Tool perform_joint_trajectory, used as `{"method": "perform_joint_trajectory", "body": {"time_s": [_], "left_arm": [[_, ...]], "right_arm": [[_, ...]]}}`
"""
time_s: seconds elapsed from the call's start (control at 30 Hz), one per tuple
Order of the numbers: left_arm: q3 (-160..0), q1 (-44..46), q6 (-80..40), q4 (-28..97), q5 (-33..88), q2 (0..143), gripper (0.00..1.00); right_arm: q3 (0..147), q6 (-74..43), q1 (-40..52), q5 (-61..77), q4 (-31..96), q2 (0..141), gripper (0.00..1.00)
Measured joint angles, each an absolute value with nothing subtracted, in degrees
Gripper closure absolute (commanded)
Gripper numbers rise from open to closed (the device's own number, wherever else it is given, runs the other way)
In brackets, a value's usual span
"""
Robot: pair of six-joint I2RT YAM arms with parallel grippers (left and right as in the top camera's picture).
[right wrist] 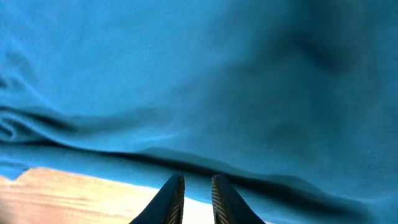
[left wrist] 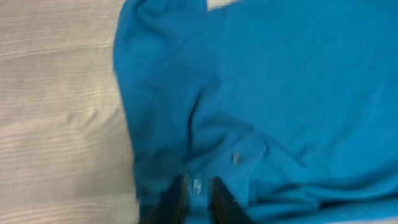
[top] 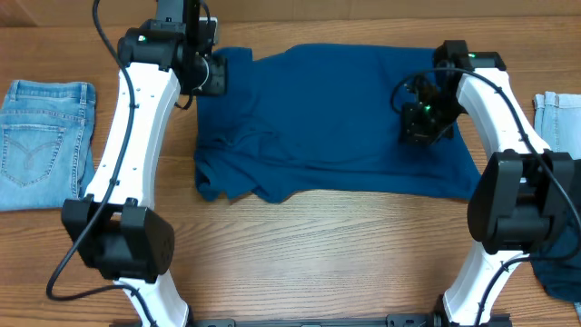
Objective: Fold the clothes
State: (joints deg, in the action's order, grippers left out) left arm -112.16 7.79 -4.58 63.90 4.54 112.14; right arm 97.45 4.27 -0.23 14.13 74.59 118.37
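The blue shirt [top: 336,118] lies spread out flat in the middle of the table [top: 300,259], with some wrinkles and a bunched-up bit at its near left corner. It has not been folded yet. The left gripper [left wrist: 198,183] is above the far left corner of the shirt. Its two fingers are close together with a bit of blue cloth and a small button [left wrist: 198,185] in view between them, but it is empty, high above the shirt. The right gripper [right wrist: 196,179] is over the right part of the shirt. Its fingers are close together too, with their tips above the cloth, and it holds nothing. Neither arm holds the shirt; both are above it. A pair of jeans [top: 44,136] lies well apart at the left end of the table. A bit of pale denim [top: 556,113] shows at the right edge, and some dark cloth [top: 561,277] sits in the near right corner. There is no box, basket or bin to see, so nothing is inside anything here.
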Motion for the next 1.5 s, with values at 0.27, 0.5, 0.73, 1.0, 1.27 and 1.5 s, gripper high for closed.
{"method": "perform_joint_trajectory", "body": {"time_s": [0.27, 0.5, 0.73, 1.0, 1.27, 1.5], "left_arm": [[-112.2, 10.1, -3.1, 51.8, 6.9, 129.5, 0.96], [-112.1, 10.2, -2.8, 42.7, 2.3, 135.5, 0.96], [-112.6, 10.2, -2.7, 37.0, 0.2, 139.5, 0.96], [-112.1, 9.4, -2.8, 5.1, -6.7, 142.4, 0.96], [-119.8, 9.4, -3.0, 39.1, -8.2, 141.1, 0.87], [-130.4, 9.4, -13.5, 83.5, 2.0, 112.0, 0.69]], "right_arm": [[95.9, 4.5, -0.1, 13.1, 72.2, 118.2, 0.96], [87.1, 4.5, -0.1, 13.1, 68.1, 118.1, 0.96], [87.0, 3.6, -0.1, 13.1, 68.2, 118.1, 0.96], [86.9, 3.2, -0.1, 13.1, 65.2, 118.1, 0.88], [88.9, 3.1, -0.4, 11.9, 65.3, 118.0, 0.63], [101.3, 0.1, -5.6, 10.1, 83.2, 106.0, 0.55]]}}
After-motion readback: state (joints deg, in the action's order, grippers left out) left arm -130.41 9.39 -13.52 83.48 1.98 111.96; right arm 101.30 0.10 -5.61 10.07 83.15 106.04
